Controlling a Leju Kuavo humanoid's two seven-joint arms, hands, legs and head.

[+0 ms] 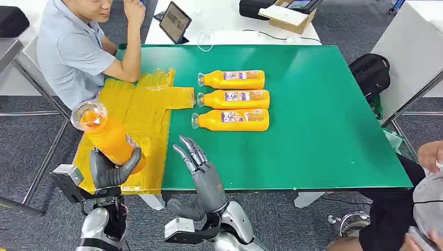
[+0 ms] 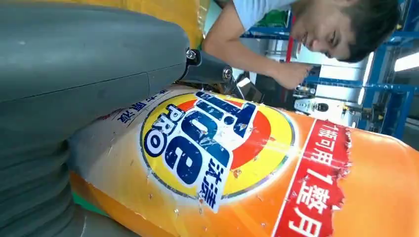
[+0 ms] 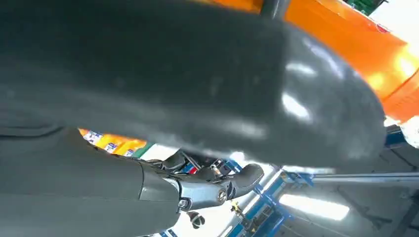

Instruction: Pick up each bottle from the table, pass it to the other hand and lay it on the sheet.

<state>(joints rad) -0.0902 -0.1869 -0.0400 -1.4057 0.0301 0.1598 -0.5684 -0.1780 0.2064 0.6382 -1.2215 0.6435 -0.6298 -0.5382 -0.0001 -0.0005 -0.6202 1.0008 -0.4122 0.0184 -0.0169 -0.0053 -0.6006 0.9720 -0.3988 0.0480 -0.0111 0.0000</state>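
Lower left of the head view: the left hand [image 1: 112, 170] is gripping an orange detergent bottle [image 1: 107, 137] tilted over the yellow sheet [image 1: 137, 123]. I'd lower it flat before letting go. The right hand [image 1: 197, 159] is hanging released, fingers apart. Farther back, three bottles [image 1: 233, 99] are waiting on the green worktop [image 1: 324, 136], and a person's arm [image 1: 128, 60] is crowding the sheet's upper edge.

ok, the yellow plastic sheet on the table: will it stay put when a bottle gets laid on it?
Probably not: the crinkled yellow plastic sheet looks thin and floppy, so likely slides or bunches. Its near edge seems to overhang the green table, so it may sag there.
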